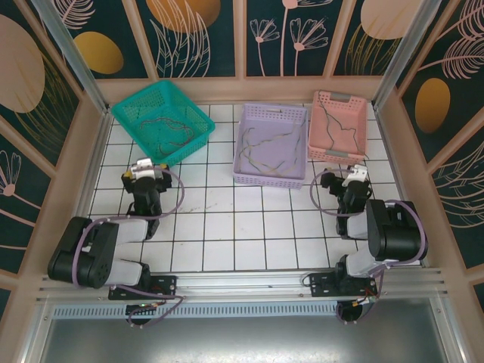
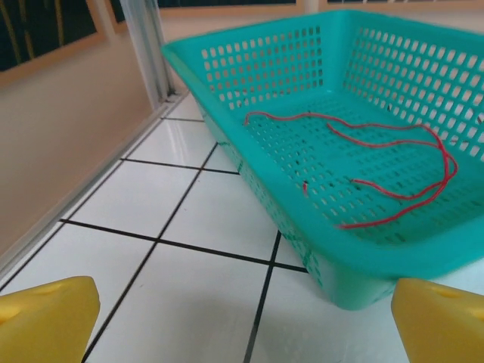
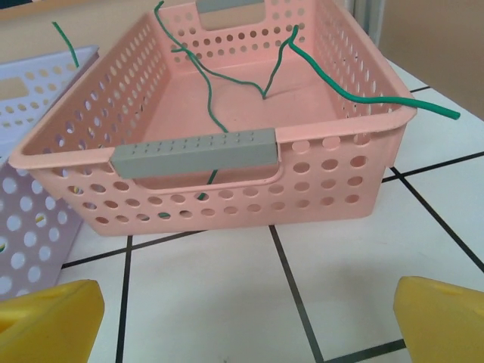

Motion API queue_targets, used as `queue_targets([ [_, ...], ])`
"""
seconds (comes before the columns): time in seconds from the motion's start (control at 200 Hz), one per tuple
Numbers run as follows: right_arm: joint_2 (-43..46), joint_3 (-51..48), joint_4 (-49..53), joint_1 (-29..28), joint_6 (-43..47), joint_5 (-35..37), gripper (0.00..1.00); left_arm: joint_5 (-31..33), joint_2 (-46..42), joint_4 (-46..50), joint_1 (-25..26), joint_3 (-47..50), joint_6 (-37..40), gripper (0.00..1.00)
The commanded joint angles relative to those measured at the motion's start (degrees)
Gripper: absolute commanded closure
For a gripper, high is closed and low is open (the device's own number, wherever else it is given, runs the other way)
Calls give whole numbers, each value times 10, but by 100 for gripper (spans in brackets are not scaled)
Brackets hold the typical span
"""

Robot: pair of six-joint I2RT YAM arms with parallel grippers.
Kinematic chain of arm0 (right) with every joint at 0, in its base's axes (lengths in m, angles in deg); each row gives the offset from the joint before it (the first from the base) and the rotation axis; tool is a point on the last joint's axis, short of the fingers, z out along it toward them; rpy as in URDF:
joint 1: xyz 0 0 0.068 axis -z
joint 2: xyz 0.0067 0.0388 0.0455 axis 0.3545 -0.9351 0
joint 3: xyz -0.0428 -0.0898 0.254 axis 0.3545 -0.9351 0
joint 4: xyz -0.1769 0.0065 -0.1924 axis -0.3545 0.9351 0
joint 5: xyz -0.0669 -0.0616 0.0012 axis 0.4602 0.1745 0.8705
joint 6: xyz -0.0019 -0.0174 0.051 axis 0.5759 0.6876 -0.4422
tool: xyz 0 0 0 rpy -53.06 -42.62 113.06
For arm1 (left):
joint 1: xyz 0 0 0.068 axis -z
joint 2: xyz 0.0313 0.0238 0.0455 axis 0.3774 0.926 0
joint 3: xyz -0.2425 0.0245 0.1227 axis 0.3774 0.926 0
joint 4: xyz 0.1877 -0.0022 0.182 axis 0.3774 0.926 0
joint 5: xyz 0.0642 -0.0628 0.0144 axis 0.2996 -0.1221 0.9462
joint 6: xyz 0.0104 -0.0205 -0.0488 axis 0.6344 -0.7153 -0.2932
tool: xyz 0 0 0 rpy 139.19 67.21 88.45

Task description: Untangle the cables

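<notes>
Inside dark floral walls (image 1: 198, 45), on the white tiled table (image 1: 227, 227), the left gripper (image 1: 143, 169) and right gripper (image 1: 354, 175) gape wide, holding nothing, while the cables (image 3: 355, 97) lie in the teal basket (image 1: 140, 97), purple basket (image 1: 268, 179) and pink basket (image 3: 333, 174).

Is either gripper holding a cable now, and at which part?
Nothing is held: the left gripper and the right gripper are both open and empty.

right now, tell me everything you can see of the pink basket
The pink basket is a rectangular plastic tub, walls pierced with round holes, a grey grip across each end's cutout. It sits upright on the white tiled table beside the purple basket. Green cables lie inside, one end reaching out over its rim.
</notes>
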Motion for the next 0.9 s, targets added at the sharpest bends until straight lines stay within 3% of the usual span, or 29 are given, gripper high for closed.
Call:
queue_targets([
  [0.0,-6,13,-73,-9,12,7,1,-13,-9,-138,-10,29,31,1],
  [0.08,-8,19,-65,-17,18,22,1,-26,36,-142,-12,0,55,1],
  [0.175,-7,20,-62,-18,18,25,1,-63,41,3,-12,-83,65,1],
  [0.245,-7,21,-62,-18,18,25,1,-46,49,-39,-22,-57,42,1],
  [0.36,-7,19,-63,-19,18,24,1,-77,66,-186,-70,18,-7,1],
  [0.43,-7,19,-64,-18,18,24,1,-79,105,-280,-74,42,-3,1],
  [0.605,-7,19,-63,-18,18,25,1,-92,91,-182,-95,5,-33,1],
  [0.896,-8,21,-61,-18,18,24,1,-94,90,-187,-98,8,-32,1],
])
